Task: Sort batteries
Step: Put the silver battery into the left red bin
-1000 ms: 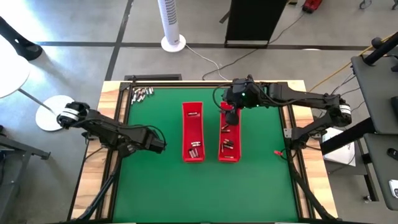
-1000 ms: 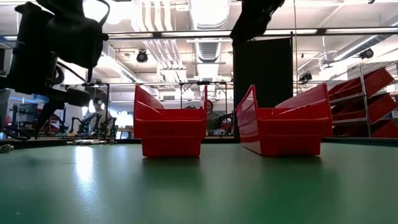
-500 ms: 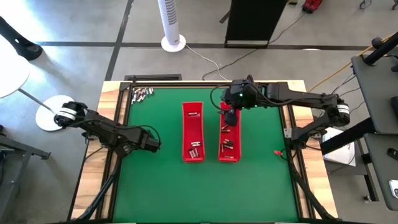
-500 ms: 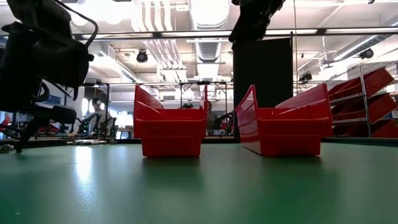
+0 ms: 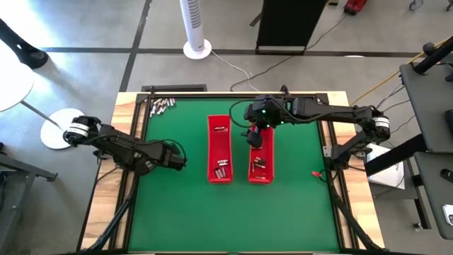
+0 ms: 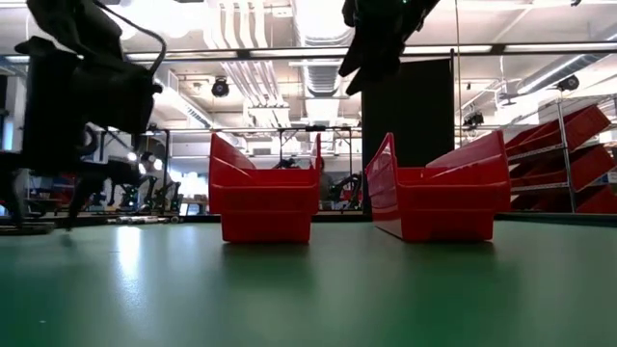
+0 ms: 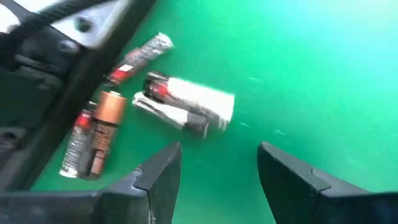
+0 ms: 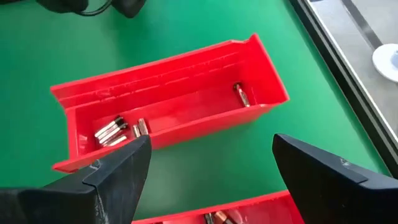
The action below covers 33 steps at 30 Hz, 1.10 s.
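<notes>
We are seeing batteries (image 8: pixel 118 130) lying in both red trays (image 5: pixel 219 149), our right gripper (image 5: pixel 255 137) hanging spread above one, our left gripper (image 5: pixel 177 159) spread, empty.

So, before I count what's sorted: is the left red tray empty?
Not empty. The left red tray holds a few batteries at one end, one near the other.

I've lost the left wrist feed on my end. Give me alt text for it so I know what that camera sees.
The left gripper, fingers open and empty, hovers over a loose cluster of batteries lying on the green table mat. The batteries sit beside a dark frame at the mat's edge; some are silvery with red ends, one is copper-topped.
</notes>
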Available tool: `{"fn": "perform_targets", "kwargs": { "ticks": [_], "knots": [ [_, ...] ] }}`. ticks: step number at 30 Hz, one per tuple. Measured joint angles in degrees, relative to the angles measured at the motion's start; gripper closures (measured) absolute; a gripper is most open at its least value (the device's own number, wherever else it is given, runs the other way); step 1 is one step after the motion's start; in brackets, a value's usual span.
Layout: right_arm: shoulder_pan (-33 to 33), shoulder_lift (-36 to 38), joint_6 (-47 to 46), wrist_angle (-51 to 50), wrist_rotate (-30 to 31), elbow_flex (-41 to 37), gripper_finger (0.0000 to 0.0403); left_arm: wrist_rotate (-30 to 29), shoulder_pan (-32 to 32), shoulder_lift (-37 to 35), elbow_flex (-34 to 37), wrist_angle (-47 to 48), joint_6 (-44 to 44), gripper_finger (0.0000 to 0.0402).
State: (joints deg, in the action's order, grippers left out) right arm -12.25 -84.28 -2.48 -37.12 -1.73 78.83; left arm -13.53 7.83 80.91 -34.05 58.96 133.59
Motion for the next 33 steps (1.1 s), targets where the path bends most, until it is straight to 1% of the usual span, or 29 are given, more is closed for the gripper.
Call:
{"fn": "perform_targets", "kwargs": {
  "ticks": [4, 9, 11, 14, 16, 18, 21, 23, 25, 27, 28, 30, 32, 33],
  "knots": [
    [0.00, -0.23, 0.07, 0.11, 0.03, 0.00, 0.0069, -0.52, 0.09, 0.02, -1.29, 0.77, -0.14, 0.0218],
    [-0.04, -0.20, 0.90, 0.04, 0.04, 0.30, 0.0076, -0.87, -0.02, -0.07, -3.43, 1.21, -0.10, 0.0219],
    [-0.05, -0.20, 1.61, 0.07, 0.06, 0.54, 0.0078, -4.65, -0.11, -0.32, -5.35, 1.60, -0.79, 0.0219],
    [-0.13, -0.18, 2.65, 0.05, 0.02, 0.66, 0.0075, -13.08, -0.83, -0.81, -9.40, 1.74, -5.31, 0.0219],
    [-0.15, -0.18, 3.48, 0.04, 0.01, 0.66, 0.0071, -16.20, -2.56, -1.14, -12.24, 1.72, -11.64, 0.0219],
    [-0.15, -0.18, 4.13, 0.06, -0.02, 0.68, 0.0067, -16.91, -5.42, -1.35, -15.42, 2.01, -20.30, 0.0219],
    [-0.15, -0.18, 4.66, 0.08, -0.34, 0.68, 0.0062, -16.97, -11.63, -1.44, -20.69, 1.83, -36.87, 0.0219],
    [-0.15, -0.17, 4.66, 0.10, -1.16, 0.68, 0.0060, -16.90, -16.89, -1.44, -23.95, 1.84, -49.68, 0.0219],
    [-0.15, -0.16, 4.46, 0.08, -1.65, 0.68, 0.0061, -14.33, -23.02, -1.44, -26.51, 1.85, -63.69, 0.0219],
    [-0.13, 0.03, 3.87, 0.02, -1.76, 0.68, 0.0063, -9.29, -29.68, -1.44, -28.13, 1.89, -76.64, 0.0219],
    [-0.04, 0.17, 3.52, -0.04, -1.76, 0.68, 0.0066, -5.52, -33.12, -1.44, -28.59, 1.91, -82.19, 0.0219],
    [0.00, 0.62, 2.31, -0.15, -1.76, 0.68, 0.0070, 5.02, -39.59, -1.43, -28.82, 2.47, -92.57, 0.0219],
    [0.00, 1.09, 0.84, -0.61, -1.76, 0.68, 0.0073, 14.87, -45.11, -0.84, -28.63, 5.01, -99.75, 0.0219],
    [0.00, 1.33, 0.15, -0.78, -1.75, 0.68, 0.0075, 18.35, -47.30, -0.41, -28.31, 6.96, -102.76, 0.0219]
  ]
}}
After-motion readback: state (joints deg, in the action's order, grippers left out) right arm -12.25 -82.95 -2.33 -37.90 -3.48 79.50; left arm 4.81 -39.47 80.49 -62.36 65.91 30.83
